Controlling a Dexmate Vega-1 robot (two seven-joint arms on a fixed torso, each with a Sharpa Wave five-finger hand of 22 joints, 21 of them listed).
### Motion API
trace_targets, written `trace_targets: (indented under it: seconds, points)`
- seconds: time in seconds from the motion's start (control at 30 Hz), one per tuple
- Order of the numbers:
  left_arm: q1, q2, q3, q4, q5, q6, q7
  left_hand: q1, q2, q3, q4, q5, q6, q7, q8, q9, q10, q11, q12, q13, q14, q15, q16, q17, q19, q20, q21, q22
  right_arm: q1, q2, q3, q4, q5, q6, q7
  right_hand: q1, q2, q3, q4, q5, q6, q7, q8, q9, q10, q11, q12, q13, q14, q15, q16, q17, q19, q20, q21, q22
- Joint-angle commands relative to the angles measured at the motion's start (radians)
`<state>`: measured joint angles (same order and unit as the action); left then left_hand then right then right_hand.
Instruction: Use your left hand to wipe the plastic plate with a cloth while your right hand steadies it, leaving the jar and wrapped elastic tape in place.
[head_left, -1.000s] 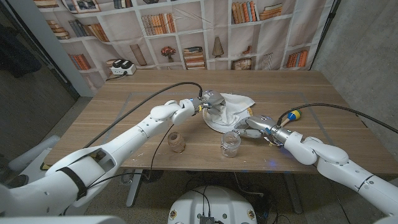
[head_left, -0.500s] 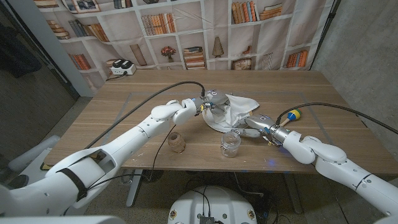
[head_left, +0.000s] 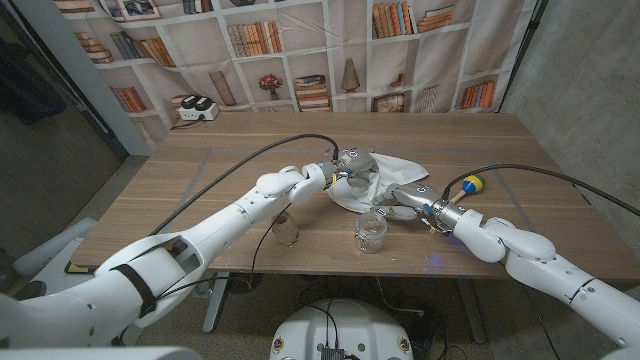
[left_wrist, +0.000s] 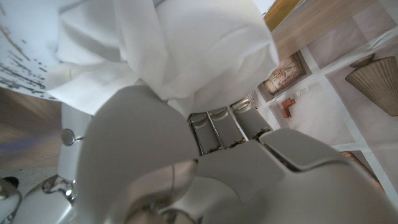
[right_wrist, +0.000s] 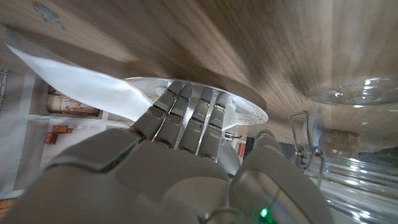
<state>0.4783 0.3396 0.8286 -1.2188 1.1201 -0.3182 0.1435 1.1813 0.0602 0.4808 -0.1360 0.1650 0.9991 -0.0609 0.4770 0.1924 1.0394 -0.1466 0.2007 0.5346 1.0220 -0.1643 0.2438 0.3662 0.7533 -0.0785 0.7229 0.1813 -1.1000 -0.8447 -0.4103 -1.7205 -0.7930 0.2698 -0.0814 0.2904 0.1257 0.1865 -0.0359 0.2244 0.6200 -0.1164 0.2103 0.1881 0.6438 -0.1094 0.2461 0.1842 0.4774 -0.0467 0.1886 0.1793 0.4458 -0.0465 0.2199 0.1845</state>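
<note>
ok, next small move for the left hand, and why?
Probably sweep the cloth toward the near side of the plate. The left hand grips the bunched cloth over the plate's far part, the near rim looks uncovered, and the right hand is at the plate's edge. Keep it short: the jar stands just in front.

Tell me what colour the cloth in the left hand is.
White, plain; the cloth shows best in the left wrist view, bunched in the left hand.

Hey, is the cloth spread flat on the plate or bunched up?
Bunched up. The cloth is gathered in folds under the left hand on the plate, one corner trailing off toward the table's right.
</note>
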Motion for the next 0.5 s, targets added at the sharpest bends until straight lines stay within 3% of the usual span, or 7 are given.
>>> trace_targets:
  seconds: [0.03,0.23,0.5]
  points:
    - [-0.064,-0.069,0.048,0.17,0.092,0.062,0.115,0.007,0.0,0.009,0.005,0.007,0.031,0.012,0.007,0.003,0.024,-0.02,0.005,-0.002,0.012,-0.057,0.004,0.001,0.0,-0.03,0.009,0.003,-0.006,0.003,0.002,0.002,0.006,-0.001,-0.008,0.003,0.006,0.009,0.0,0.0,0.009,0.0,-0.003,0.004,0.007,-0.004,-0.003,0.001,0.012,-0.101,-0.001,0.002,0.014,-0.074,-0.003,0.005]
    - [-0.054,-0.038,0.026,0.13,0.083,0.084,0.095,0.008,-0.002,0.009,0.004,0.007,0.035,0.01,0.007,0.002,0.024,-0.02,0.005,-0.003,0.013,-0.058,0.004,0.001,-0.001,-0.031,0.011,0.003,-0.013,0.0,0.007,0.0,0.007,-0.005,-0.011,0.003,0.005,0.01,0.0,0.0,0.009,0.001,-0.004,0.004,0.007,-0.002,-0.004,0.001,0.011,-0.102,-0.001,0.002,0.014,-0.074,-0.004,0.005]
    - [-0.004,0.036,-0.023,-0.012,0.05,0.106,0.014,0.006,-0.004,0.01,0.005,0.007,0.033,0.01,0.004,0.002,0.02,-0.028,0.0,-0.011,0.009,-0.056,0.001,-0.002,-0.005,-0.031,0.014,0.003,-0.015,-0.002,0.009,-0.003,0.007,-0.012,-0.007,0.003,0.005,0.01,0.001,-0.001,0.009,0.001,-0.005,0.004,0.008,-0.002,-0.005,0.001,0.011,-0.099,-0.002,0.002,0.014,-0.074,-0.004,0.005]
